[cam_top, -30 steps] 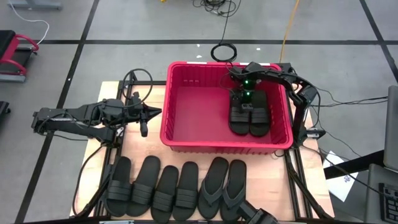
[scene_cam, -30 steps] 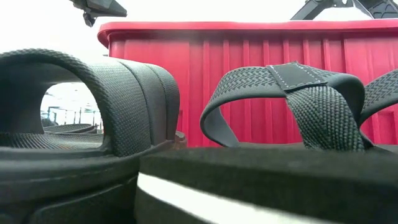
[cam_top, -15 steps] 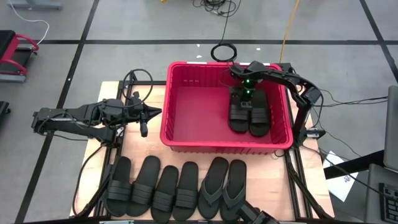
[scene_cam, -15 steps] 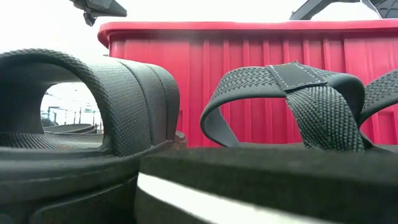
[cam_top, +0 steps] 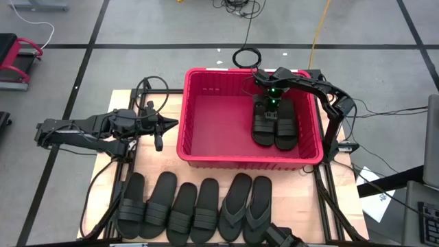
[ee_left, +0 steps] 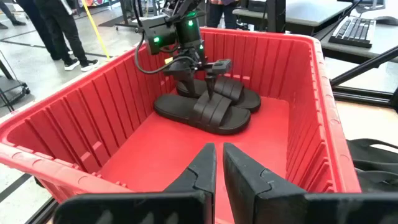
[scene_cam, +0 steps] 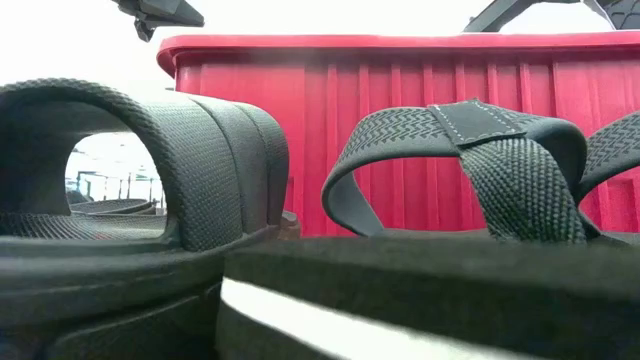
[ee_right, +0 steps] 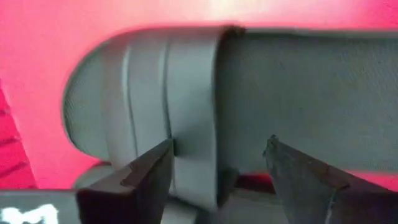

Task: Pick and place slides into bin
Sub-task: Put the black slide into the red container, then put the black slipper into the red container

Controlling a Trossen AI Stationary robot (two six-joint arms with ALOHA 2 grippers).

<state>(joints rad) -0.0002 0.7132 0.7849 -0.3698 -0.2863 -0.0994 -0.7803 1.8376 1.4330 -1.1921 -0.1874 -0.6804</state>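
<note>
I am looking at my right claw (ee_left: 200, 64) first; it is hanging low inside the red bin (cam_top: 199, 147), at about two o'clock on the table; its fingers are standing wide apart, one over a ribbed strap and the other behind it, and they are not pinching it; so I am judging that I am letting go here. Two slides (cam_top: 275, 125) are lying flat, side by side, on the bin floor right under that claw, by the bin's three o'clock wall; this drop looks done.

My left claw (cam_top: 162, 126) is waiting at nine o'clock, just outside the bin's wall; its fingers are nearly shut and holding nothing.

Going outward, six more slides (cam_top: 198, 209) are lying in a row at six o'clock on the wooden table (cam_top: 119, 98), outside the bin; four have wide straps and two are thong ones.

Next, I am thinking the right claw needs lifting straight up, clear of the strap and the rim; then one claw should be reaching down to the row for another slide.
</note>
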